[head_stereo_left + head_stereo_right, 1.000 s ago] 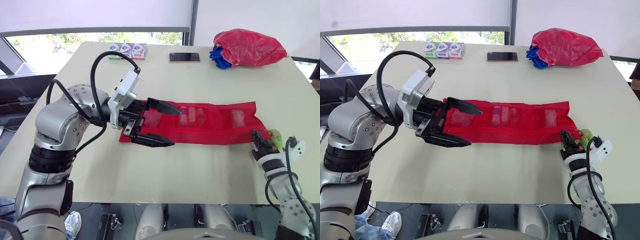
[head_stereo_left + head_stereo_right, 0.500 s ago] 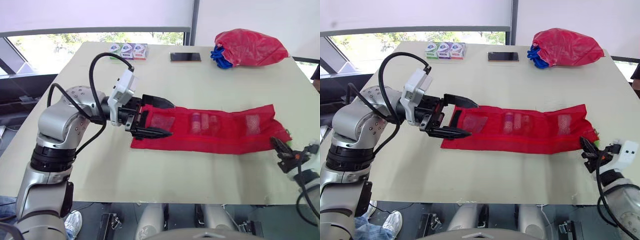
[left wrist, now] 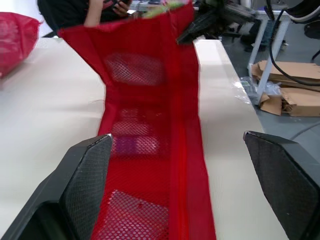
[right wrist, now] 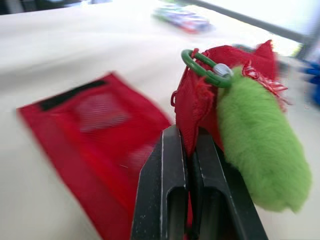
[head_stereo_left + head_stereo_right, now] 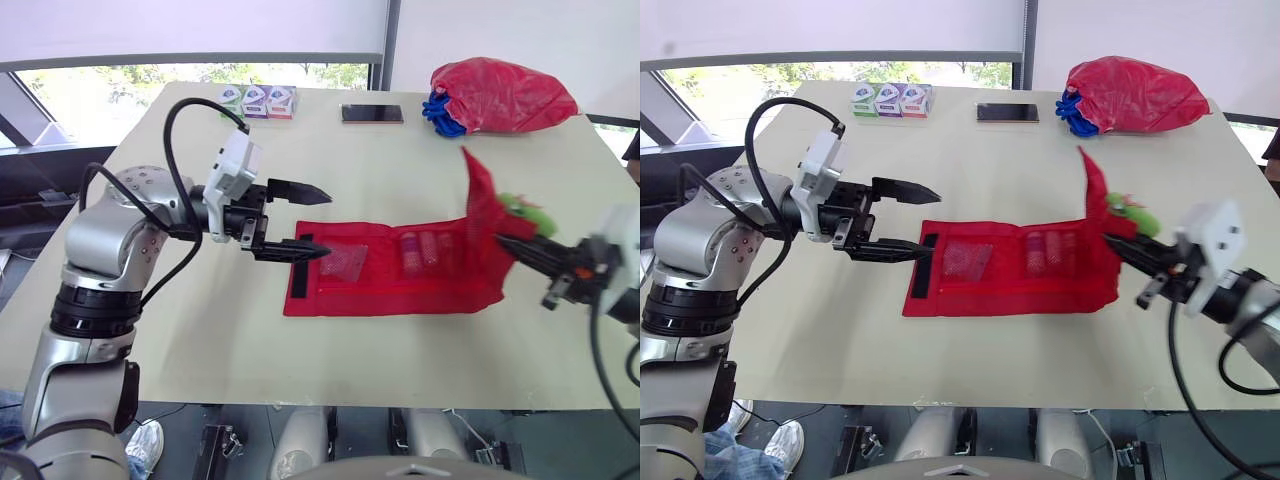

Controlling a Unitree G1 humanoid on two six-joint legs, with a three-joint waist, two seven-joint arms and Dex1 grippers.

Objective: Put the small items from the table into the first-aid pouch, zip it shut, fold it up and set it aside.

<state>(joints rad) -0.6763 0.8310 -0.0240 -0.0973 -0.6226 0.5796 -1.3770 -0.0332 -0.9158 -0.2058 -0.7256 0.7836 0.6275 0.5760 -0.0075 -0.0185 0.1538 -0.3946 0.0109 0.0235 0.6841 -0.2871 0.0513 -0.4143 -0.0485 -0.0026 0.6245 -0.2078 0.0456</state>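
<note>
The red mesh first-aid pouch [image 5: 390,275] lies flat across the table's middle, with small items showing through its pockets [image 5: 420,250]. Its right end is lifted and curls up over the rest. My right gripper [image 5: 508,241] is shut on that raised end, beside a fluffy green tag [image 4: 260,150] on a green ring [image 4: 200,65]. My left gripper [image 5: 322,221] stands open at the pouch's left end, near its black strip [image 5: 918,275], with nothing between its fingers [image 3: 85,180]. The left wrist view looks along the pouch [image 3: 150,125] toward the raised end.
A red plastic bag [image 5: 500,92] with something blue under it sits at the table's far right. A phone [image 5: 372,114] and a row of small boxes [image 5: 257,101] lie along the far edge. The table's front edge [image 5: 330,400] runs well below the pouch.
My right gripper has risen off the table with the pouch's right end and carried it leftward, folding it up. The left gripper has drawn back from around the pouch's left end.
</note>
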